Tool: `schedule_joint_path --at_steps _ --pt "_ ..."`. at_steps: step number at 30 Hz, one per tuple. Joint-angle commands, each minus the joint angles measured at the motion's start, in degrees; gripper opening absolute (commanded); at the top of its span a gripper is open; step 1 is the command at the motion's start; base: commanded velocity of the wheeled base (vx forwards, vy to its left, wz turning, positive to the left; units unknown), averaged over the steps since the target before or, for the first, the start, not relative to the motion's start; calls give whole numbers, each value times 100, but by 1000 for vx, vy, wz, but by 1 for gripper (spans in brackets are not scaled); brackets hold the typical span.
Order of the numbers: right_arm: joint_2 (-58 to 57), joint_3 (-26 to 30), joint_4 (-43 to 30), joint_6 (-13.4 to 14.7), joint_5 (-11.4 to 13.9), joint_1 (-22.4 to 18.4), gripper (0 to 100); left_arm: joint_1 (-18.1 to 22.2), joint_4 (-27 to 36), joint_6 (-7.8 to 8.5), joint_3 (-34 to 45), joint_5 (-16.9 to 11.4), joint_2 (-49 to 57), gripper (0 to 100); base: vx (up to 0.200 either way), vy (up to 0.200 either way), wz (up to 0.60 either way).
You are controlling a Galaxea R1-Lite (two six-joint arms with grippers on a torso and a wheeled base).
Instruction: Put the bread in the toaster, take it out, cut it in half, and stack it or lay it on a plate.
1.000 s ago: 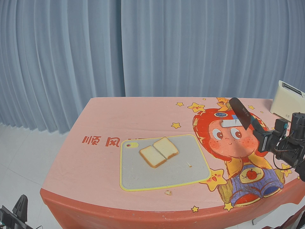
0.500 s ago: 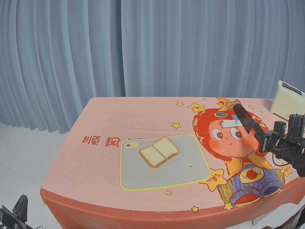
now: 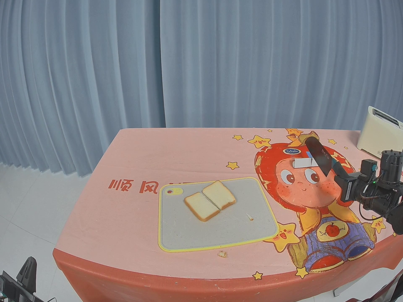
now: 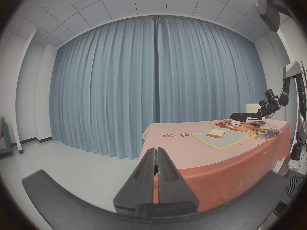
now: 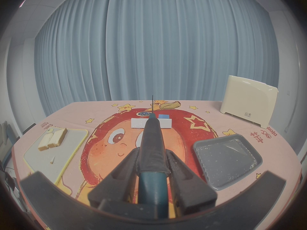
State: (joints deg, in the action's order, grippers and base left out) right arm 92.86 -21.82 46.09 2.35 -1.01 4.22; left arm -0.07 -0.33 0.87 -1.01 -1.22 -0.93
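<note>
Since the bread lies cut in two on the board, well left of the right tool (clamped on the knife), cutting looks done; next comes parking the knife, then plating the halves.

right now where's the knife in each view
Head view: knife at the right, blade raised over the tablecloth, handle in the right claw.
Left wrist view: knife far off, beyond the cutting board, level above the table.
Right wrist view: knife close up, handle clamped, blade edge-on.
Shared landmark: the cutting board carrying two bread halves.
</note>
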Motion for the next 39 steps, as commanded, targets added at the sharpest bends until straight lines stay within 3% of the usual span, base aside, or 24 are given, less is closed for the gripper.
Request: schedule_joint_path --at_steps 1,39 --pt "-22 11 5 2 -4 18 0 -1 -2 1 101 -1 -4 0 0 0 0" --pt "84 222 -13 20 -66 158 0 -1 -2 1 101 -1 -4 0 0 0 0"
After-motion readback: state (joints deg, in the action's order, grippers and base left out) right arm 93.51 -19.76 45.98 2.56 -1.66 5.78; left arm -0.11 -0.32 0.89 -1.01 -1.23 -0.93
